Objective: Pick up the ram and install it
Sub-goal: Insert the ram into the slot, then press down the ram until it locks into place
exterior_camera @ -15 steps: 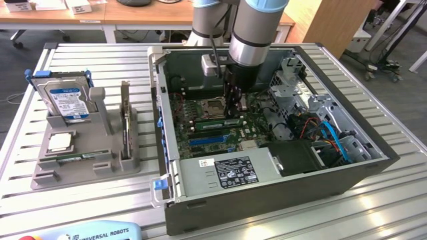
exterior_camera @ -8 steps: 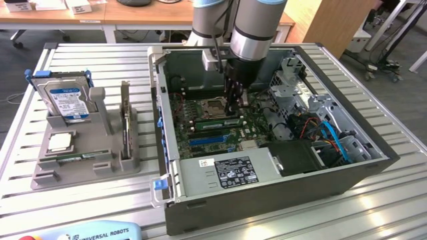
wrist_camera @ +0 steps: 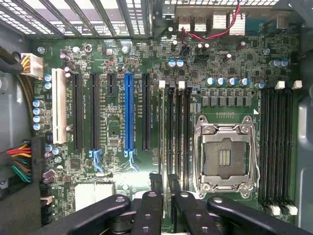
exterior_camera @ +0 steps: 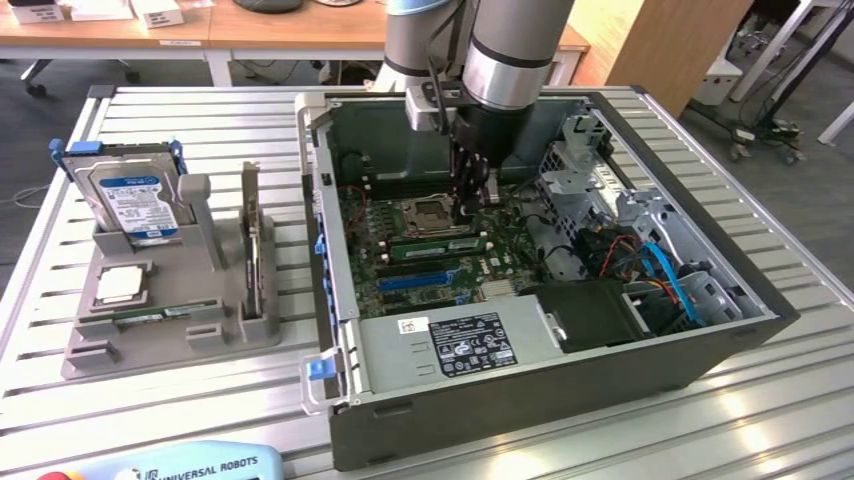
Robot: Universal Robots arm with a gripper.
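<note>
while the end effector [exterior_camera: 467, 210], jaws half-closed, seems to hover near the ram [exterior_camera: 424, 244] at 6 o'clock of the cpu socket [exterior_camera: 427, 212] in the exterior view, the stick likely handles light, stiff, fragile; grip its long edges, not chips.

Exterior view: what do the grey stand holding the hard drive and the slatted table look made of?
The grey stand looks like matte plastic, perhaps printed: even dull grey, blocky shapes, no shine. The slatted table looks like bare aluminium profile: pale silver, grooved strips catching bright glare.
</note>
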